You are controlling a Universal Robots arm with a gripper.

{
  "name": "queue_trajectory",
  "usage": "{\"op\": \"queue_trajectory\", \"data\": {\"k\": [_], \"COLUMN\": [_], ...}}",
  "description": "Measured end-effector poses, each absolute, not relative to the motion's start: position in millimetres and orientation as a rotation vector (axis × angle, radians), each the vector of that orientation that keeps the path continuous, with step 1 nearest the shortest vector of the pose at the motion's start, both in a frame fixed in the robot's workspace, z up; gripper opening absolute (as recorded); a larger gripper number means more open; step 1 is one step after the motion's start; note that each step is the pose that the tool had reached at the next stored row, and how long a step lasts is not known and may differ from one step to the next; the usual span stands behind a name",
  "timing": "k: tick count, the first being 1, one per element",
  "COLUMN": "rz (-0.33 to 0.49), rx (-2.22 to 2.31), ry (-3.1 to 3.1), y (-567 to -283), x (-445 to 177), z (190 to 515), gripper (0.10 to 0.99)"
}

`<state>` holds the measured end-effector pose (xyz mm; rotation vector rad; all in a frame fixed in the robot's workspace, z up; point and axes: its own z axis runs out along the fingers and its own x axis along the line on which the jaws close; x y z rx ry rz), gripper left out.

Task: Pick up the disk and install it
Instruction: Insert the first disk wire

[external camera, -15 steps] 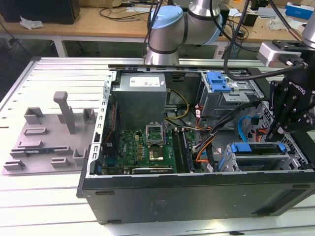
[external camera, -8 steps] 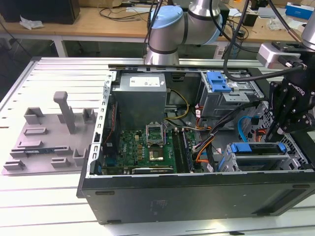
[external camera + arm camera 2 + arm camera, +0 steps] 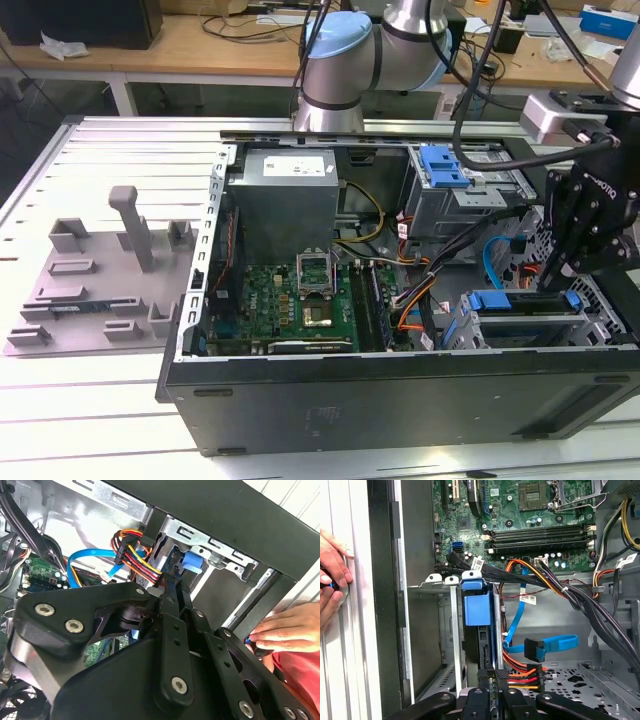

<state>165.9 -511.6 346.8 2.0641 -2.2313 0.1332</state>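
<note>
The disk (image 3: 477, 611) stands on edge in the metal cage (image 3: 433, 583) at the corner of the open case (image 3: 400, 392), on the exterior view's right. It sits directly ahead of the pincer (image 3: 494, 675). In the first wrist view the disk's long axis runs straight away from the fingertips, down the line of the slot, and the blue tab of its carrier is at the far end. The pincer is narrowed to a slim gap and looks to be pinching the disk's near edge, one finger on each flat face. I judge it to be holding the disk, not just resting on it. Orange and red cables (image 3: 520, 679) lie just beside the fingers. A person's hand (image 3: 332, 575) rests on the worktop (image 3: 100, 420) outside the case wall, well apart from the cage.
</note>
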Motion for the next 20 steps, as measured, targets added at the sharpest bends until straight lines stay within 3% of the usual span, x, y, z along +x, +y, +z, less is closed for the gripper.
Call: {"op": "queue_trajectory", "data": {"k": [17,18,20], "rz": [0.133,0.133,0.133], "rx": [2.064,2.064,2.064], "ry": [-2.231,-2.231,-2.231], "y": [-512.7,-512.7,-512.7], "x": [165.9,165.9,165.9], "z": [337.2,337.1,337.1], "gripper": [0.165,0.176,0.302]}}
